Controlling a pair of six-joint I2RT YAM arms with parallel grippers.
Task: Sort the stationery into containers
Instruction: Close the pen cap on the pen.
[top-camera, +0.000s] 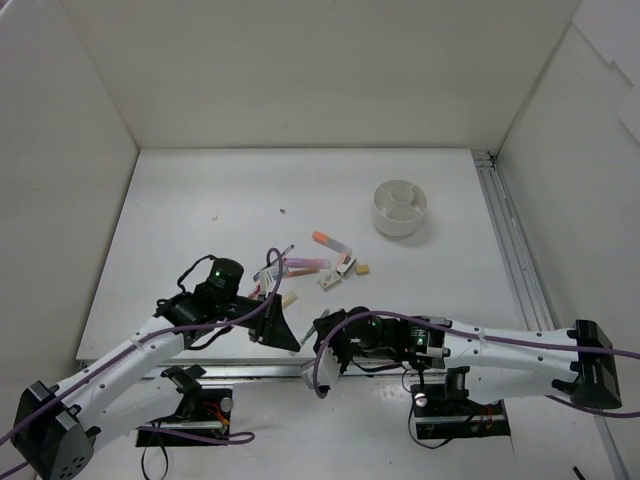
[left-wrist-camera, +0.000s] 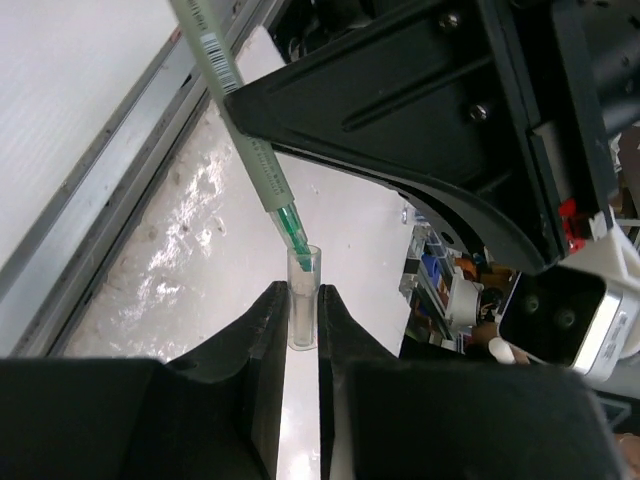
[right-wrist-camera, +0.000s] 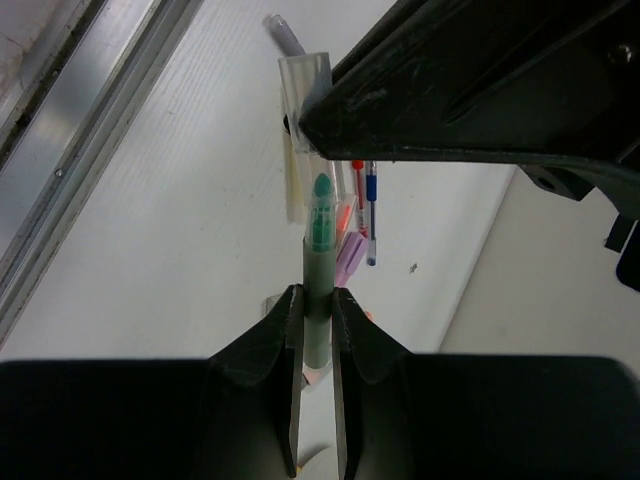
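My left gripper (left-wrist-camera: 303, 292) is shut on a clear marker cap (left-wrist-camera: 303, 300), held upright between the fingers. My right gripper (right-wrist-camera: 317, 297) is shut on a grey-green marker (right-wrist-camera: 320, 250) with a teal tip. In the left wrist view the marker (left-wrist-camera: 250, 150) slants down and its tip sits in the cap's mouth. From above, the two grippers (top-camera: 283, 335) (top-camera: 322, 340) meet near the table's front edge. More stationery (top-camera: 320, 262) lies mid-table: an orange marker (top-camera: 330, 240), a pink one (top-camera: 305, 265), pens and small blocks (top-camera: 363, 268). The white divided dish (top-camera: 380, 215) stands at the back right, apart from both grippers.
A metal rail (top-camera: 515, 250) runs along the table's right side. White walls close in the left, back and right. A small speck (top-camera: 283, 211) lies on the table behind the pile. The right wrist view shows a red and a blue pen (right-wrist-camera: 368, 205) and a purple marker (right-wrist-camera: 350, 255).
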